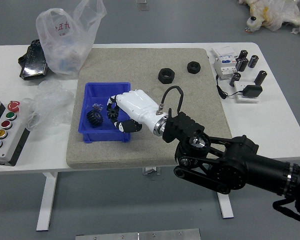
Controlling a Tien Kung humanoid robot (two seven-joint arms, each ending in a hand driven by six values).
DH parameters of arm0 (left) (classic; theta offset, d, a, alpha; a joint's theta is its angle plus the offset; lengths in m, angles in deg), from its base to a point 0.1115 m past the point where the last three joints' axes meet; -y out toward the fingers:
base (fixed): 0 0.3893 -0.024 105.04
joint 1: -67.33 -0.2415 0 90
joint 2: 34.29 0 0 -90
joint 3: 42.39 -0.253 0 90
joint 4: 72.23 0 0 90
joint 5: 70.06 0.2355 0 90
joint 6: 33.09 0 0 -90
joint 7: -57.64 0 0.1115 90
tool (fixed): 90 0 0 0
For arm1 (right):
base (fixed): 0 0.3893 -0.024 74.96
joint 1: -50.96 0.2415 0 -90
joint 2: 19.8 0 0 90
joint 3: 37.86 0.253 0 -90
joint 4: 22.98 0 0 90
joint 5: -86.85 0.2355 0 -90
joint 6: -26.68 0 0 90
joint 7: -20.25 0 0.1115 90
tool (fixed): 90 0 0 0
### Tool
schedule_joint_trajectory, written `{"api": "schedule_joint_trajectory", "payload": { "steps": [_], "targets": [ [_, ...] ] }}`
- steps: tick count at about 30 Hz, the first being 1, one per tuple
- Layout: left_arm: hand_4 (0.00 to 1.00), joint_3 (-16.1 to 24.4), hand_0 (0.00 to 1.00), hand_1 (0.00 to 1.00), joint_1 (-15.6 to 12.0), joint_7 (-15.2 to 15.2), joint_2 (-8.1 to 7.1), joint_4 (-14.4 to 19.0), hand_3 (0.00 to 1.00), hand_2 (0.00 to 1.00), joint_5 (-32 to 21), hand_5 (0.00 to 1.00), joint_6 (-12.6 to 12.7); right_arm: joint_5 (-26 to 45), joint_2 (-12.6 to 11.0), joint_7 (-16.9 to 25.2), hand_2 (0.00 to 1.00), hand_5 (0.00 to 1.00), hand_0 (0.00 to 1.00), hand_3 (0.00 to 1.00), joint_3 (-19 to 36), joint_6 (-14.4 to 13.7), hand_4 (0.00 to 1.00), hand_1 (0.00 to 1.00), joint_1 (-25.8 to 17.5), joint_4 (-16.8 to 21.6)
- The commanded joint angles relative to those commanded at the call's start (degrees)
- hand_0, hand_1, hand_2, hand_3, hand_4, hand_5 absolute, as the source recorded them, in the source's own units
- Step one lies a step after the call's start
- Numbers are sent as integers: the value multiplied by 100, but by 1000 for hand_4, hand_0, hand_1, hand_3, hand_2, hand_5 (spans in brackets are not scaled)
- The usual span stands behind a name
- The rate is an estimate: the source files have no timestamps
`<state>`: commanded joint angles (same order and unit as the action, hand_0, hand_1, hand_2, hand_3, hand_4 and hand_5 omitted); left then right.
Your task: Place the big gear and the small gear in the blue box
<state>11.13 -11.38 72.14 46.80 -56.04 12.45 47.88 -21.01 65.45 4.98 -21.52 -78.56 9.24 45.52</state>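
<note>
A white table [285,120] has a speckled beige mat [155,155] across its middle, and on the left half of the mat sits an open blue rectangular plastic box [104,136]. The robot's right hand [135,110], white on the back with black fingers, reaches in from the right over the box's right side. Its fingers are curled together at the tips, grasping a dark toothed gear [113,113] that they partly hide; it is over the box, and I can't tell whether it touches the inside. To its left, a dark ribbed gear [94,118] lies in the box, with a small clear, shiny piece [97,107] just behind it. Towards the back of the mat, right of the box, two black rings [166,75] lie near each other. At the table's left edge is a pale control box [9,145] with red, green, yellow and blue buttons; near it lies crumpled clear plastic [49,105]. Further back are a glossy black tray-like object [34,62] and an upright translucent plastic bag [67,40] with red lettering. At the back right are small white boxes [226,67], several short black cylinders [260,77] and a black block [252,91] joined to a thin black cable [221,91].
</note>
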Motion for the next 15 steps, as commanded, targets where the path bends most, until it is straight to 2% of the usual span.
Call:
{"api": "schedule_joint_trajectory", "payload": {
  "steps": [1, 6, 7, 15],
  "targets": [
    [693, 8, 712, 553, -3, 3, -4, 0, 674, 553, 9, 497, 0, -9, 34, -14, 844, 274, 419, 717, -27, 13, 534, 709, 17, -37],
    [693, -5, 712, 553, 1, 2, -3, 2, 674, 553, 0, 497, -4, -29, 143, -20, 844, 274, 419, 717, -58, -37, 534, 709, 42, -152],
    [693, -12, 712, 552, 5, 1, 0, 3, 673, 554, -7, 497, -5, -32, 154, -16, 940, 309, 447, 833, -55, -54, 606, 793, 40, -163],
    [693, 4, 712, 553, 12, 13, 12, 6, 674, 554, 11, 498, -13, -34, 148, 22, 945, 306, 452, 860, 139, -147, 633, 798, -49, -152]
  ]
}}
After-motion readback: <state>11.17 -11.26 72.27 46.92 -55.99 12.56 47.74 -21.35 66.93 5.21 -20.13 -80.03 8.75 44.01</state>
